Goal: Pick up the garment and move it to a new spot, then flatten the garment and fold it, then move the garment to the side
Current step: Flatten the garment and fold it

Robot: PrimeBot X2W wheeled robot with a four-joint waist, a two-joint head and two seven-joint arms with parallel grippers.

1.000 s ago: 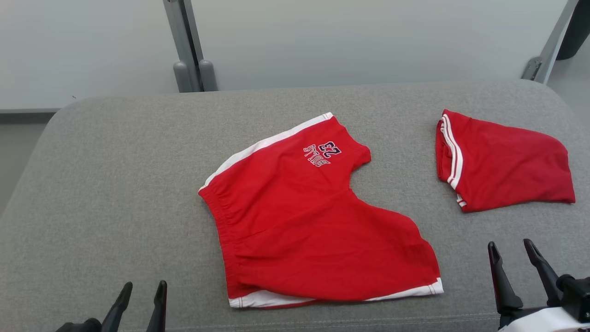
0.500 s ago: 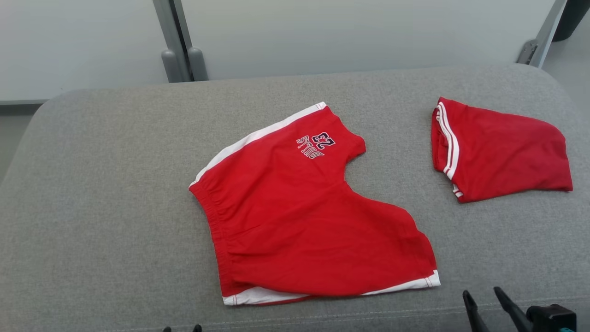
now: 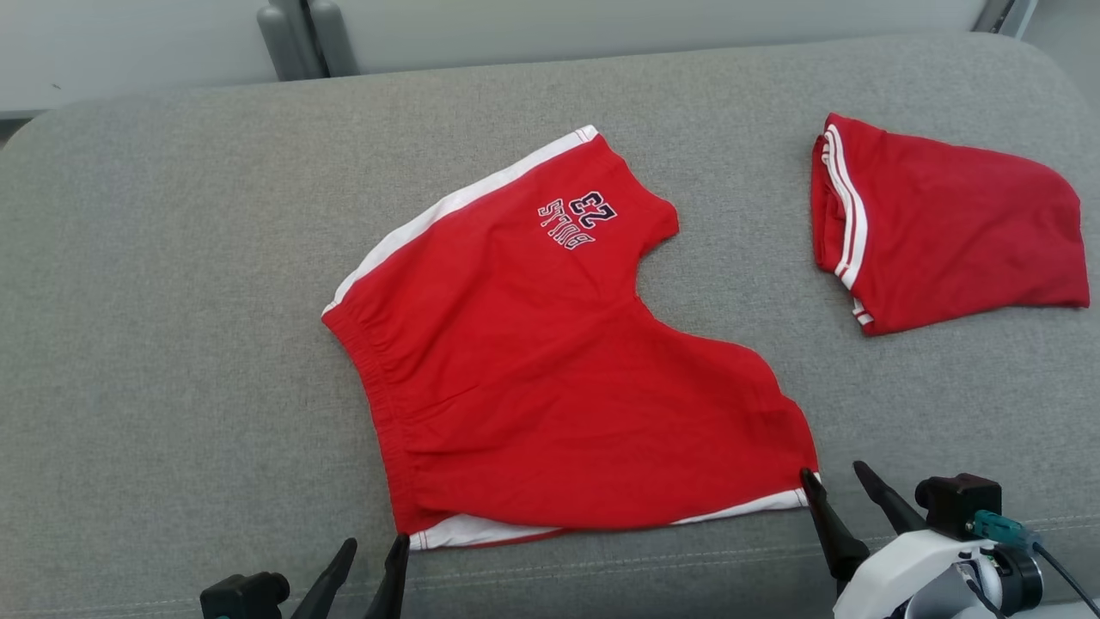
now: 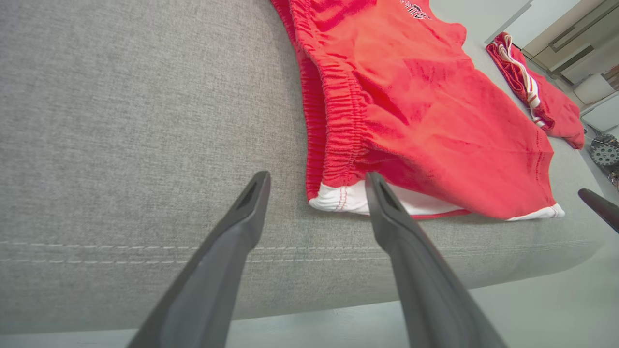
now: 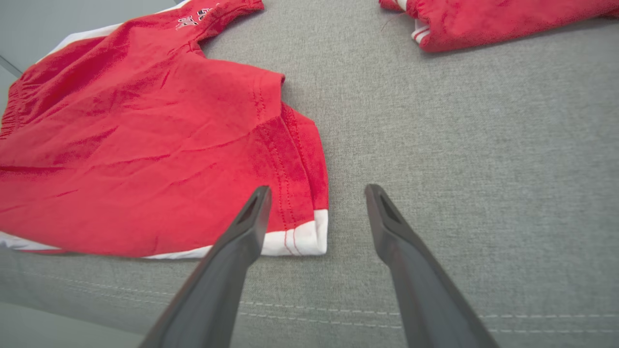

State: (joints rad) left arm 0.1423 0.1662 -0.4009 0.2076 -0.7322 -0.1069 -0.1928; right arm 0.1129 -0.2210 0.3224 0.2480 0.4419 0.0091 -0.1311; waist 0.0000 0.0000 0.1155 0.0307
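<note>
Along the front edge of the grey cushion (image 3: 172, 344), with the red shorts (image 3: 550, 370) lying flat mid-cushion, my left gripper (image 3: 374, 550) and right gripper (image 3: 834, 481) sit splayed wide by the corners nearest that edge, so I'd pinch both layers evenly and lift together.

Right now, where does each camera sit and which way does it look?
Head view: up high, looking down on red cloth shorts on a grey fabric cushion; left gripper and right gripper, open, below.
Left wrist view: along its fingers toward the shorts' waistband corner.
Right wrist view: along its fingers toward the hem corner.
Shared: all see the shorts.
</note>
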